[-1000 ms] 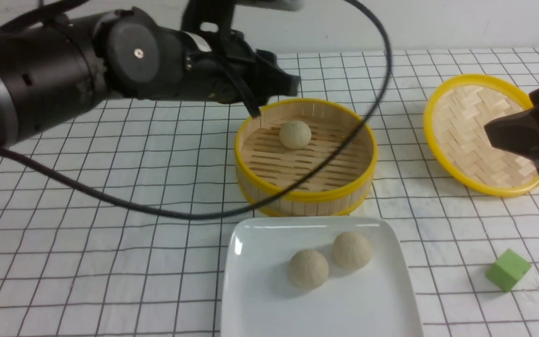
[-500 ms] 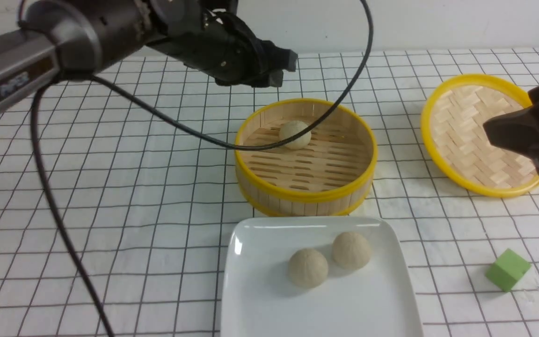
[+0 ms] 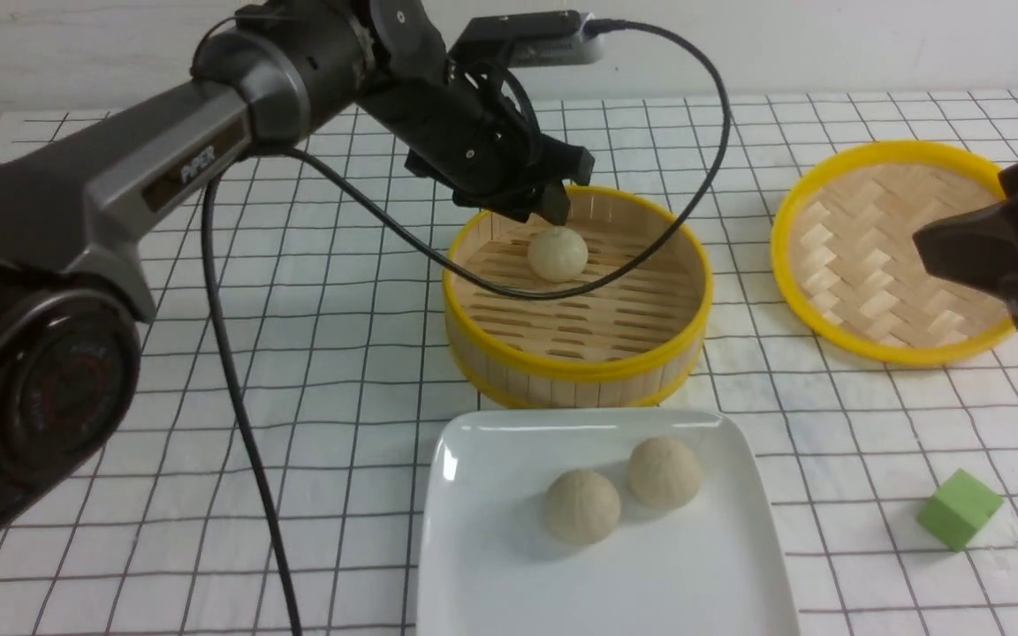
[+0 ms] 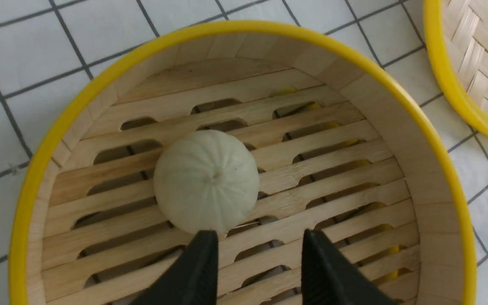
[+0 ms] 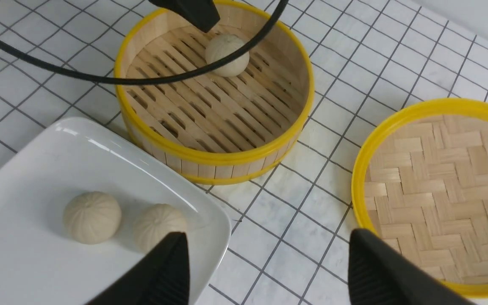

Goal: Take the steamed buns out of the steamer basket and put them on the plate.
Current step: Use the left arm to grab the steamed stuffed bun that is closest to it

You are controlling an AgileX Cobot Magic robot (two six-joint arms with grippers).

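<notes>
1. The left hand (image 3: 553, 201) hangs over the far rim of the steamer basket (image 3: 580, 375). Its jaws are apart and nothing is between them.
2. One steamed bun (image 3: 557, 254) sits on the slatted floor toward the far side of the basket. In the left wrist view, the fingertips (image 4: 205, 254) stand at the bun's edge, and I cannot tell whether they touch it.
3. The plate (image 3: 474, 442) lies on the tabletop (image 3: 315, 442) just in front of the basket. On it rest the nearer bun (image 3: 582, 505) and the farther bun (image 3: 665, 473), just beside each other.
4. The right hand (image 3: 995, 247) hovers above the right side of the tabletop with its jaws wide apart and empty.
5. The woven lid (image 3: 871, 256) lies right of the basket, apart from it, partly behind the right hand.
6. A black cable (image 3: 235, 389) from the left arm sags across the basket's opening.
7. A green block (image 3: 960, 509) sits near the front right, well apart from the plate.
</notes>
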